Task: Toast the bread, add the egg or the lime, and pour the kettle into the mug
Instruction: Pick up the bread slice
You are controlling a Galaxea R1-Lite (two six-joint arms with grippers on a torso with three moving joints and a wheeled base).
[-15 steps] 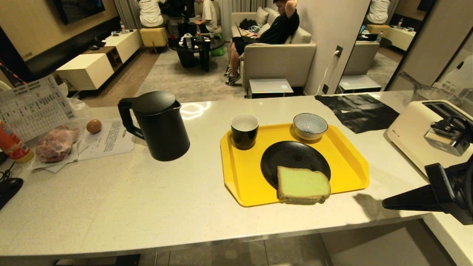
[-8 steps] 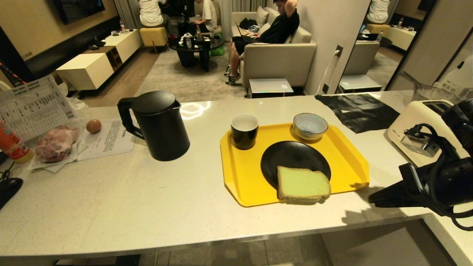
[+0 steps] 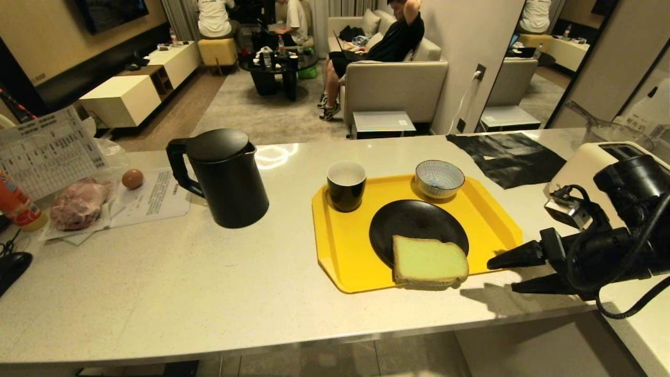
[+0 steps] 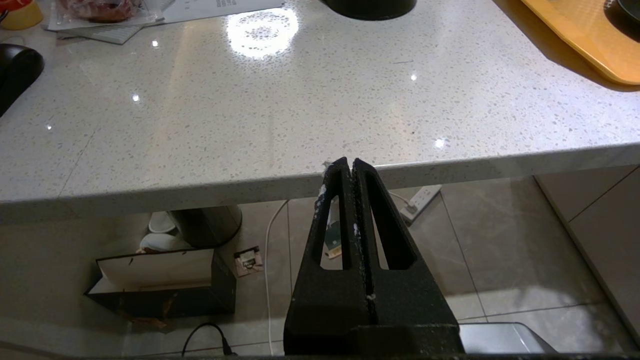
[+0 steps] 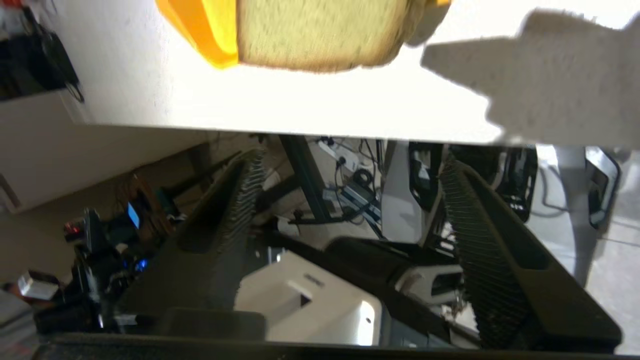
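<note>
At lower right, the right gripper [image 3: 501, 273] gapes empty beside the bread [image 3: 429, 260]; the left gripper [image 4: 348, 167] is closed.

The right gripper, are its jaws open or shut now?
Open: the right gripper shows a wide gap between its jaws, empty, near the bread.

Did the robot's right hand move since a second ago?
Yes. The right hand has moved left across the counter, from near the toaster toward the bread at the yellow tray's edge, and its fingers have opened.
</note>
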